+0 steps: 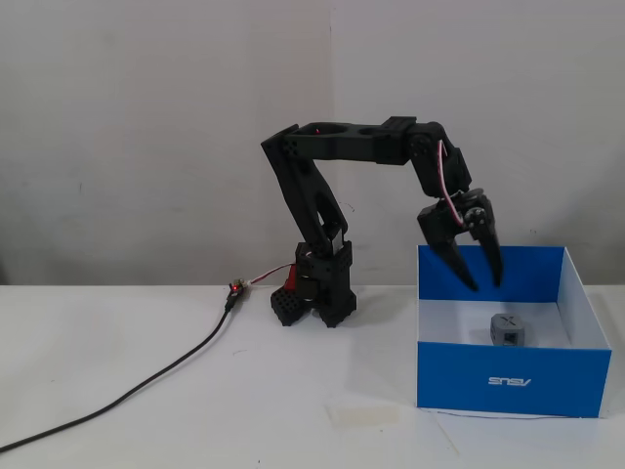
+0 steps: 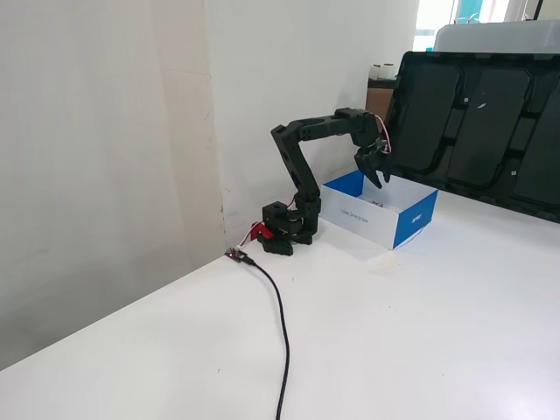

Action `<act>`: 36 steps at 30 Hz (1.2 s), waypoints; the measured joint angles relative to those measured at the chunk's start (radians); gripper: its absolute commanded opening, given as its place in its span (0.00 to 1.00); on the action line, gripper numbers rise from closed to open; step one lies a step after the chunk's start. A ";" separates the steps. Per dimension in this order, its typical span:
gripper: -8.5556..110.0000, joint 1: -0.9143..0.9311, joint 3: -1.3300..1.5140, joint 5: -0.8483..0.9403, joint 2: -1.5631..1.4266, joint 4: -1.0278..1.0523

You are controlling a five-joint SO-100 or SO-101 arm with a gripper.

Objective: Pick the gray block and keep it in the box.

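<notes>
The gray block (image 1: 507, 330) lies on the white floor of the blue box (image 1: 508, 379), near the front wall, an X-marked face showing. My gripper (image 1: 484, 282) hangs over the box's back left part, fingers pointing down, open and holding nothing. It sits above and to the left of the block. In the other fixed view the gripper (image 2: 380, 182) hovers over the blue box (image 2: 413, 220), and the block's top just shows over the box wall.
A black cable (image 1: 146, 379) runs from a small connector across the white table toward the left front. A strip of tape (image 1: 363, 415) lies before the box. A large dark tray (image 2: 481, 122) leans behind the box in the other fixed view.
</notes>
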State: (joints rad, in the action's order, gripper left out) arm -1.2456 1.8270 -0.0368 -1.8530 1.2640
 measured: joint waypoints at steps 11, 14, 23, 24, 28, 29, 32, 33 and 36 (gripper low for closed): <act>0.11 0.169 -0.175 0.117 -0.044 0.183; 0.11 0.181 -0.242 0.126 -0.058 0.232; 0.10 0.270 -0.333 0.135 -0.190 0.311; 0.10 0.290 -0.334 0.137 -0.206 0.318; 0.08 0.390 -0.334 0.144 -0.267 0.324; 0.07 0.420 -0.334 0.147 -0.282 0.324; 0.07 0.525 -0.333 0.149 -0.322 0.324; 0.07 0.563 -0.321 0.149 -0.336 0.318; 0.07 0.678 -0.258 0.149 -0.383 0.267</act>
State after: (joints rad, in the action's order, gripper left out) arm -0.5676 1.5693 0.1120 -2.2365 1.5309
